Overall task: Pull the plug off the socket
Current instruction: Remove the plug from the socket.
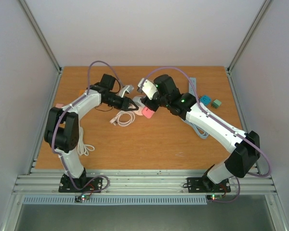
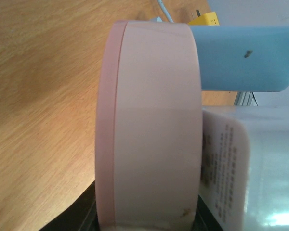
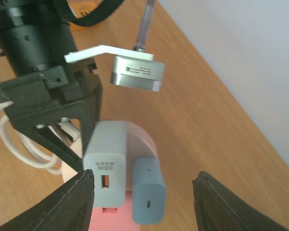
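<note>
Filling most of the overhead view, the wooden table [image 1: 183, 139] has the pink socket [image 3: 140, 137] held up in the air over its middle. On the socket's left, the left gripper [image 1: 133, 103] is clamped tight on the socket's round body. Over the socket, the right gripper [image 3: 144, 178] stands partly spread, with one of its fingers [image 3: 70, 204] on either side of the two plugs, touching neither and holding nothing. Both plugs sit pushed into the socket: the white charger [image 3: 105, 154] nearer the left gripper, the smaller blue plug [image 3: 148, 192] just beside it. A white cable coil [image 1: 125, 118] lies on the table just left of the socket.
</note>
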Action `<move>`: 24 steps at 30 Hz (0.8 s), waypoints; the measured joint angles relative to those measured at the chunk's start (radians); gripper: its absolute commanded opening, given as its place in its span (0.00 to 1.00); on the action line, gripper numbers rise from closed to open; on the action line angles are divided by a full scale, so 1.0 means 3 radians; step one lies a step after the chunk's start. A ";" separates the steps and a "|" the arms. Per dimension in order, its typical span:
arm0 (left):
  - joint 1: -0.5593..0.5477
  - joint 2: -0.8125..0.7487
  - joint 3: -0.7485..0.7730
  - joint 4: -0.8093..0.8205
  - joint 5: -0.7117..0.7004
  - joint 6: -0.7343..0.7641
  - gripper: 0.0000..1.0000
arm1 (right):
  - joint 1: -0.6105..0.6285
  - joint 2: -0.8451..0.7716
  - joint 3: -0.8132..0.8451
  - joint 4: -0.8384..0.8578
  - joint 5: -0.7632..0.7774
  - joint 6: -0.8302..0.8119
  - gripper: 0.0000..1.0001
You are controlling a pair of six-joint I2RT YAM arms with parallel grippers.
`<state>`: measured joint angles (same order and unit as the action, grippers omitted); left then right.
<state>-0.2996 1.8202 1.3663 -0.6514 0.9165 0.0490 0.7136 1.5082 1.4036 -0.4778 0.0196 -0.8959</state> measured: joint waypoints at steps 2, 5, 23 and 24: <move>-0.0009 -0.0003 -0.0067 0.0074 -0.0001 -0.0070 0.00 | 0.0000 0.0017 0.0000 -0.0033 -0.0116 0.0038 0.54; -0.0009 -0.0028 -0.0164 0.0186 -0.0013 -0.0182 0.00 | 0.0000 0.0064 0.0000 -0.0106 -0.0284 0.0094 0.51; -0.0079 -0.0169 -0.0287 0.0350 -0.0175 -0.0278 0.00 | 0.0181 0.0299 -0.0001 -0.0165 -0.0195 0.0106 0.43; -0.0081 -0.0169 -0.0294 0.0351 -0.0175 -0.0275 0.00 | 0.0181 0.0292 -0.0003 -0.0154 -0.0189 0.0104 0.43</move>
<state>-0.3241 1.7695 1.2781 -0.5461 0.8639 -0.0334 0.7677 1.5959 1.4029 -0.5240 -0.0372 -0.8646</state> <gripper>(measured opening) 0.298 0.427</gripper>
